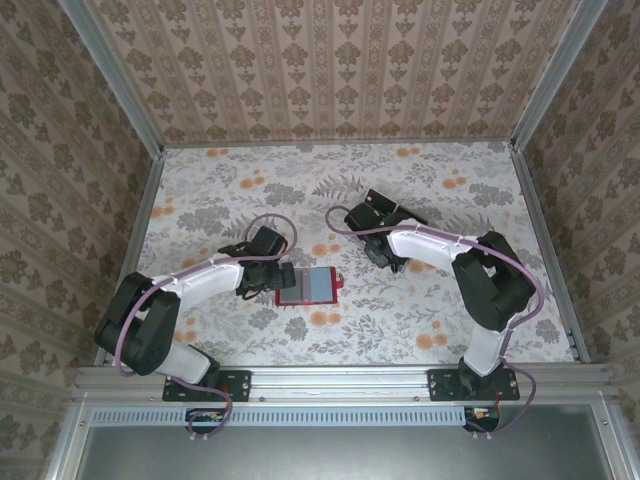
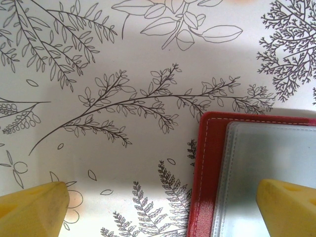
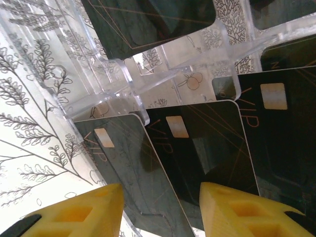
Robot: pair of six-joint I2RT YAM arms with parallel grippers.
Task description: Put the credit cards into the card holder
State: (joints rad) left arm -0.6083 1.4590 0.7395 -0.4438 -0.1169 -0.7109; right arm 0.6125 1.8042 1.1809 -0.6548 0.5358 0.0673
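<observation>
The card holder [image 1: 308,286] lies open on the table, a red wallet [image 2: 210,168] with a clear inner pocket [image 2: 266,163]. My left gripper [image 1: 270,276] [image 2: 160,212] is open and straddles the wallet's left edge, one fingertip [image 2: 289,207] over the pocket and the other over the cloth. Several black credit cards [image 3: 207,148] marked VIP, each with a pale chip, lie in a clear acrylic stand [image 3: 148,79]. My right gripper [image 1: 372,240] [image 3: 160,210] hangs low over two of them, a grey-black one [image 3: 123,168] and a darker one; its jaws are apart, gripping nothing. The cards [image 1: 383,201] show as a dark patch by the right wrist.
The table carries a floral cloth [image 1: 330,180] and is boxed in by patterned walls [image 1: 330,70] at the back and both sides. A metal rail [image 1: 340,378] runs along the near edge. Clear dividers of the stand [image 3: 232,59] rise between the card slots.
</observation>
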